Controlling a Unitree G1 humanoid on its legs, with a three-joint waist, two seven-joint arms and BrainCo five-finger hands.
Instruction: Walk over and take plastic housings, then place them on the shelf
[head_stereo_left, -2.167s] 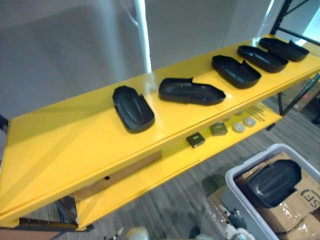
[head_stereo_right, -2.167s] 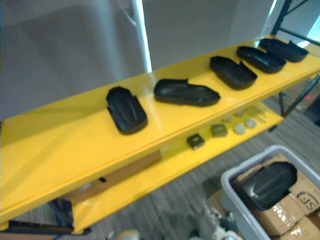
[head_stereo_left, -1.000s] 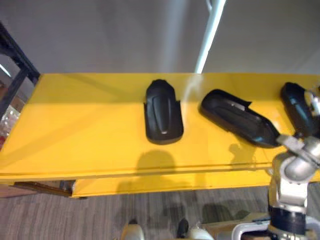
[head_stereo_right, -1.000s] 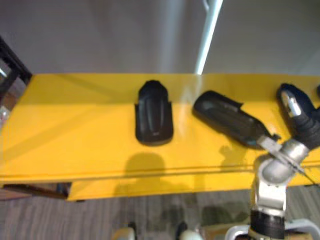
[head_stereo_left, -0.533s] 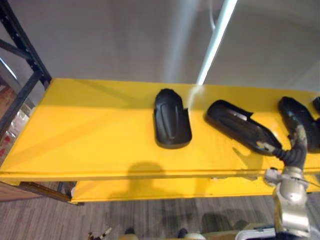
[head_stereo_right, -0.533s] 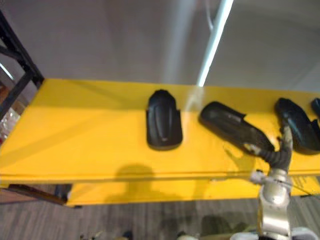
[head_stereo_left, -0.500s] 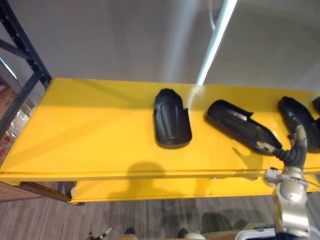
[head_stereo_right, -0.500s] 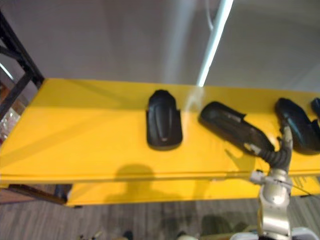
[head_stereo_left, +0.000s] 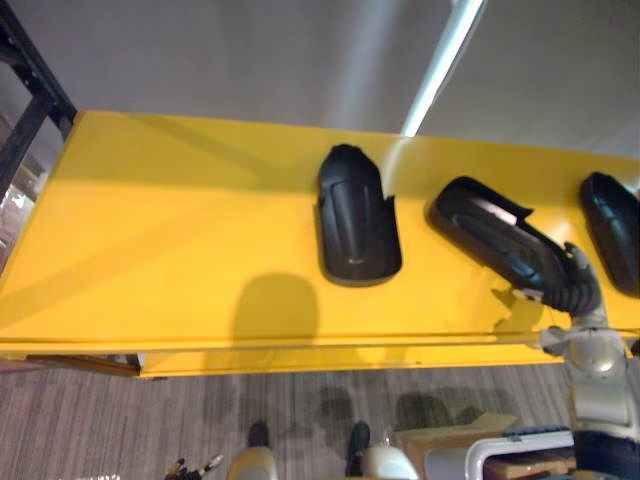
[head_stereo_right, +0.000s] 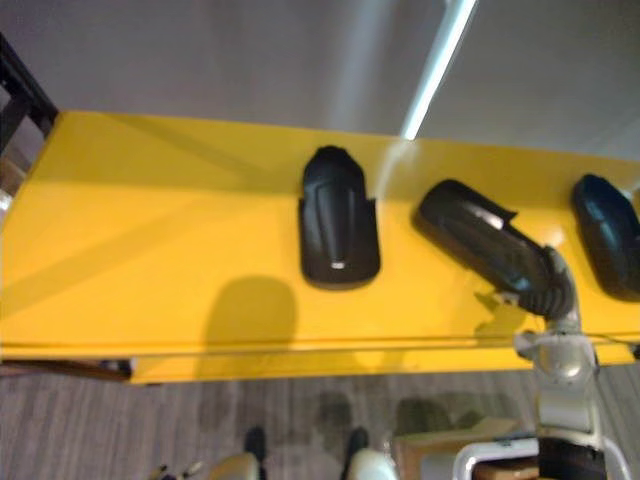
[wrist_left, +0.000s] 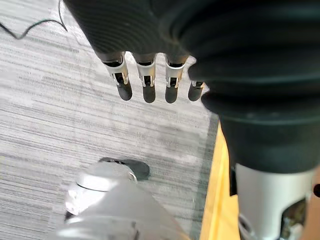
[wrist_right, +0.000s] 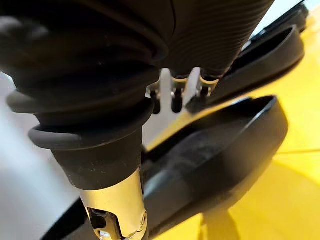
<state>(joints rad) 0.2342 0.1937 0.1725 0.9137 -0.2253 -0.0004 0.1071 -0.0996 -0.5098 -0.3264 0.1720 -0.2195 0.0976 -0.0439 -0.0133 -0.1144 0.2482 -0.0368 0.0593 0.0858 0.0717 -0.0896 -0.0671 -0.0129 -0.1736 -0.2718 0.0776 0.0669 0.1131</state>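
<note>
Three black plastic housings lie on the yellow shelf. One lies dome up in the middle, a long one lies hollow side up to its right, and a third is at the right edge. My right hand hovers at the near right end of the long housing, fingers relaxed above it and not curled round it. Down by the floor hangs my left hand, fingers straight and nothing in it.
The shelf's left half is bare yellow. A black rack upright stands at the far left. A grey bin rim with cardboard shows below the shelf at the lower right. Grey carpet runs in front.
The camera has shifted, so the housings sit lower and further right in view. My right hand has come up from low by the bin to the near end of the long one.
</note>
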